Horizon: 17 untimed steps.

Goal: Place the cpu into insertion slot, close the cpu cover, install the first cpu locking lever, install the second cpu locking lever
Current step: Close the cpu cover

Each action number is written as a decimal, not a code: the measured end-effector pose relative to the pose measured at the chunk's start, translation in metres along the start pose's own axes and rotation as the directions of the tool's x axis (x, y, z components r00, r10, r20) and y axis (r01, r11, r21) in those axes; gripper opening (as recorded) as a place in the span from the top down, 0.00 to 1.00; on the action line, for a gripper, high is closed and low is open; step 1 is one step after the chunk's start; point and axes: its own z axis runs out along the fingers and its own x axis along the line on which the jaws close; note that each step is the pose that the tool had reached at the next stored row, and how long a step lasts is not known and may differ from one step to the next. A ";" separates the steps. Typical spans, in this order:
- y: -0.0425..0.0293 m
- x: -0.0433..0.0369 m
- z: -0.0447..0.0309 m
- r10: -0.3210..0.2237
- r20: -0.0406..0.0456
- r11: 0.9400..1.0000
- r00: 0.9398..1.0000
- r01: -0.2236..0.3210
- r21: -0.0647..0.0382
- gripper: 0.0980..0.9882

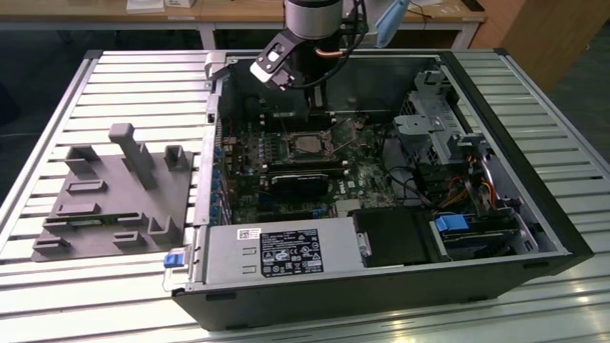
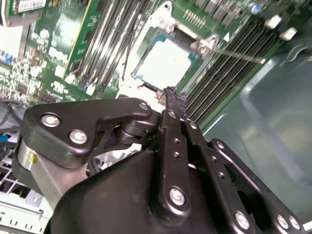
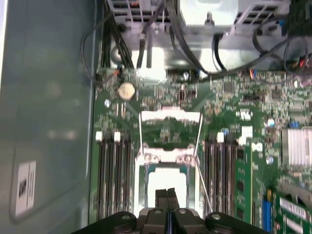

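In the exterior view a grey fixture (image 1: pixel 113 191) lies on the table (image 1: pixel 57 300) at 9 o'clock of the open case (image 1: pixel 381 300). Inside, the cpu (image 2: pixel 165 61) sits in the slot (image 2: pixel 140 77), with the cover (image 3: pixel 168 157) tilted up away from it. The gripper (image 1: pixel 315 107) hangs at 12 o'clock of the slot. In both wrist views its fingers (image 3: pixel 161 200) press together on nothing, tips by the cpu's edge. A thin lever (image 3: pixel 201 146) runs beside the slot. A drive cage (image 1: pixel 438 121) stands at 3 o'clock.

Slatted metal table (image 1: pixel 133 78), wooden desk (image 1: pixel 238 11) behind
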 end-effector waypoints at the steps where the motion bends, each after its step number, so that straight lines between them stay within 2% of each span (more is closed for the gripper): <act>1: 0.0035 0.0000 0.0003 0.000 0.000 1.000 1.000 0.000 0.000 1.00; 9: 0.0361 0.0000 0.0029 0.000 0.000 1.000 1.000 0.000 0.000 1.00; 17: 0.0719 0.0001 0.0059 0.000 0.000 1.000 1.000 0.000 0.000 1.00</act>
